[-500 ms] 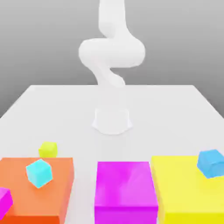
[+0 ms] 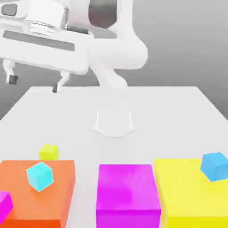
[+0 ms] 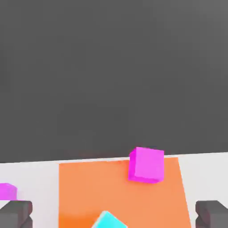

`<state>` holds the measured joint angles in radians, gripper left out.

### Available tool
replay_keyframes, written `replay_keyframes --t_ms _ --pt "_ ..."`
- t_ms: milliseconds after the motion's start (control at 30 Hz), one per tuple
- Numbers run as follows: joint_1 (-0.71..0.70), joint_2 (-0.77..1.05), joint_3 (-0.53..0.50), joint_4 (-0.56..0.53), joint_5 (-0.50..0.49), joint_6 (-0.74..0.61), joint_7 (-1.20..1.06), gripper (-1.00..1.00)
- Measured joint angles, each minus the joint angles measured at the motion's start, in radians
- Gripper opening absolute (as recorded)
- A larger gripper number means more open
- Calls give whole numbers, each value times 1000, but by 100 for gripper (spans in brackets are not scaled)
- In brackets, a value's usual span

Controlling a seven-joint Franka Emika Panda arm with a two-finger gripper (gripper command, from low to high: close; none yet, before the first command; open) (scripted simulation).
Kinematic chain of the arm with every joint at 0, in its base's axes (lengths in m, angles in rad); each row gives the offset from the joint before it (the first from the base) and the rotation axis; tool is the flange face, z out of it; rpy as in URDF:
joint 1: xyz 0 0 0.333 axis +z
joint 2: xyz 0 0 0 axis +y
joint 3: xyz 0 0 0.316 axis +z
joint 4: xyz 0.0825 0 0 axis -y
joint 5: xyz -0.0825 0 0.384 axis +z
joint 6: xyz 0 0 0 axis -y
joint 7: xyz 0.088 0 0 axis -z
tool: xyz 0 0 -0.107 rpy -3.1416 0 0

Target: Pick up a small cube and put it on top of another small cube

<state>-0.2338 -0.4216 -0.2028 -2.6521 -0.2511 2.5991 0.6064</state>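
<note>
gripper is up high at the exterior view's left, well above the table. jaws are released, spread wide w/ nothing btwn them. hand tilts a bit, its end toward the exterior view's right sitting lower. arm rises behind the blocks, approx mid-pic in the exterior view.

sm yellow-green cube, the one for the task, is on the table just past the far edge of the orange block, toward the arm base. can't tell if cube & block touch. gripper is well apart from it.

cyan cube is on top of the orange block, turned cornerwise in the exterior view. sm magenta cube is on the same block, partly cut off at the exterior view's left; hand view has it near an edge of the orange top, apart from the cyan one.

lg magenta block is btwn the orange block & the lg yellow block. blue cube is on the yellow one, nr the exterior view's right edge.
</note>
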Motion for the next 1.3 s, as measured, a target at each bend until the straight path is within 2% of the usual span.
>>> replay_keyframes --t_ms 200,367,467,600,700,800,933,1000,1033,1233,1300 --pt "-74 125 -114 -120 -38 106 -104 0" --pt "-117 228 -222 -222 -32 199 -220 0" --pt "-128 290 -288 -285 10 257 -316 0" --pt "-102 377 -322 -311 136 329 -437 0" --pt "-98 447 -275 -299 296 380 -545 0" --pt "-178 515 -147 -283 476 428 -669 0" --pt "-359 599 68 -263 621 494 -779 0" --pt "-450 639 162 -257 649 530 -807 0" --pt "-491 659 201 -256 652 549 -814 -100" --pt "-513 669 221 -255 651 556 -815 -100" --pt "-483 652 192 -257 642 541 -804 -100"
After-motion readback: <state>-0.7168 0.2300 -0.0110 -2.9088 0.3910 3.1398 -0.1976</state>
